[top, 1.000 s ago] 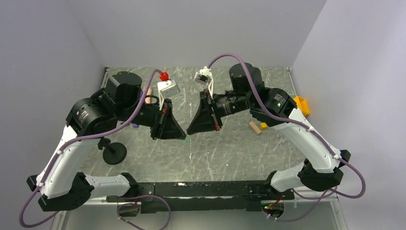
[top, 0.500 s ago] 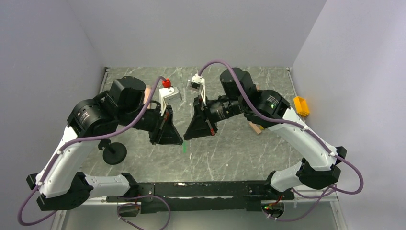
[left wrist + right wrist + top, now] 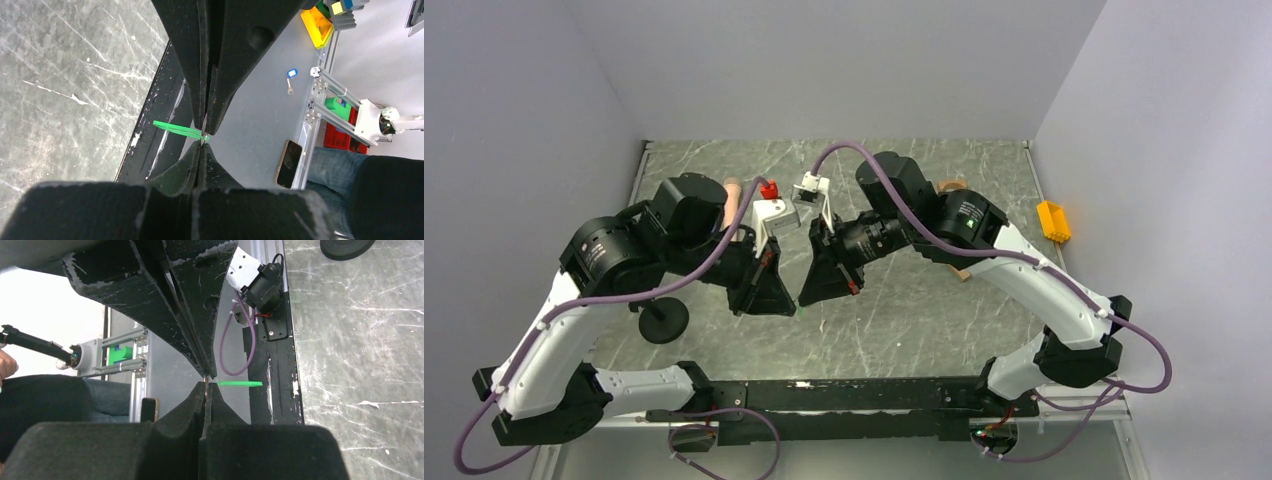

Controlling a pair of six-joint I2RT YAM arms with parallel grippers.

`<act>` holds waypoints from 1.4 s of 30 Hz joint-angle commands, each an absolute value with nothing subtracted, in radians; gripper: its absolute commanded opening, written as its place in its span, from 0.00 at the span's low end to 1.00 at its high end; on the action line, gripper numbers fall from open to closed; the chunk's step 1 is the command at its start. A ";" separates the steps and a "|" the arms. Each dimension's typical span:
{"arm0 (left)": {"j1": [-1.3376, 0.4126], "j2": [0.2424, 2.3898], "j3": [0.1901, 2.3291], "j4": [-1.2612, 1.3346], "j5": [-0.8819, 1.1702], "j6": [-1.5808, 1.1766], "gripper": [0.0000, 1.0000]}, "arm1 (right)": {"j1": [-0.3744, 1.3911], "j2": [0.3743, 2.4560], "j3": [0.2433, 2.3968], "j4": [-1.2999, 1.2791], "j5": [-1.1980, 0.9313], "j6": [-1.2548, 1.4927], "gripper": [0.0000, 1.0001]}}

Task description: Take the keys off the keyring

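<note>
My left gripper (image 3: 792, 311) and right gripper (image 3: 803, 302) meet tip to tip above the table's middle, both shut. In the left wrist view my own tips (image 3: 202, 145) pinch a thin silvery sliver, the keyring (image 3: 203, 140). The right gripper's tips come down from above onto the same spot. The green key tag (image 3: 177, 130) sticks out sideways at the joint. In the right wrist view my tips (image 3: 206, 384) pinch the same keyring (image 3: 206, 379), with the green tag (image 3: 240, 383) jutting to the right. How ring and tag connect is hidden.
A black round-based stand (image 3: 662, 320) sits under the left arm. A pinkish cylinder (image 3: 733, 190) lies behind the left gripper. A wooden block (image 3: 965, 273) peeks from under the right arm. A yellow bin (image 3: 1052, 220) is at the right edge.
Both grippers have moved left and toward the near edge, tips staying together. The green tag has gone with them.
</note>
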State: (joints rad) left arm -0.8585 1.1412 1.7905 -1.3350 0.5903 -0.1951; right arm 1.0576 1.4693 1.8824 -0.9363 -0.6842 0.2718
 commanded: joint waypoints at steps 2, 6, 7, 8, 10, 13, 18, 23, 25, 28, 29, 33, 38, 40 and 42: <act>-0.868 1.108 1.797 -1.263 0.577 -0.203 0.19 | 1.075 1.489 1.865 -0.965 -0.644 0.242 0.00; -0.868 1.066 1.812 -1.230 0.497 -0.225 0.69 | 1.068 1.438 1.797 -0.878 -0.644 0.282 0.00; -0.868 1.052 1.820 -1.219 0.475 -0.228 0.76 | 1.062 1.422 1.776 -0.851 -0.646 0.296 0.00; -0.868 1.035 1.832 -1.210 0.440 -0.234 0.80 | 1.056 1.404 1.755 -0.825 -0.649 0.320 0.00; -0.868 1.013 1.861 -1.189 0.379 -0.241 0.83 | 1.040 1.366 1.716 -0.770 -0.627 0.357 0.00; -0.867 0.963 1.866 -1.097 0.289 -0.285 0.84 | 1.001 1.307 1.673 -0.646 -0.642 0.438 0.00; -0.867 0.817 1.706 -0.747 0.152 -0.424 0.72 | 0.937 1.259 1.651 -0.373 -0.665 0.585 0.00; -0.867 0.669 1.443 -0.219 0.042 -0.563 0.63 | 0.862 1.191 1.557 0.075 -0.627 0.814 0.00; -0.867 0.645 1.369 -0.068 0.038 -0.584 0.60 | 0.854 1.188 1.533 0.203 -0.623 0.895 0.00; -0.867 0.682 1.349 0.037 0.091 -0.598 0.57 | 0.854 1.203 1.529 0.324 -0.643 0.946 0.00; -0.868 0.700 1.356 0.057 0.114 -0.602 0.57 | 0.854 1.212 1.529 0.355 -0.652 0.960 0.00; -0.867 0.765 1.410 0.130 0.182 -0.620 0.52 | 0.853 1.265 1.603 0.393 -0.708 0.984 0.00; -0.867 0.787 1.424 0.193 0.275 -0.560 0.52 | 0.853 1.328 1.688 0.434 -0.786 1.025 0.00; -0.868 0.799 1.432 0.215 0.351 -0.546 0.51 | 0.854 1.344 1.701 0.488 -0.834 1.073 0.00; -0.868 0.814 1.448 0.213 0.408 -0.539 0.51 | 0.854 1.366 1.730 0.503 -0.896 1.107 0.00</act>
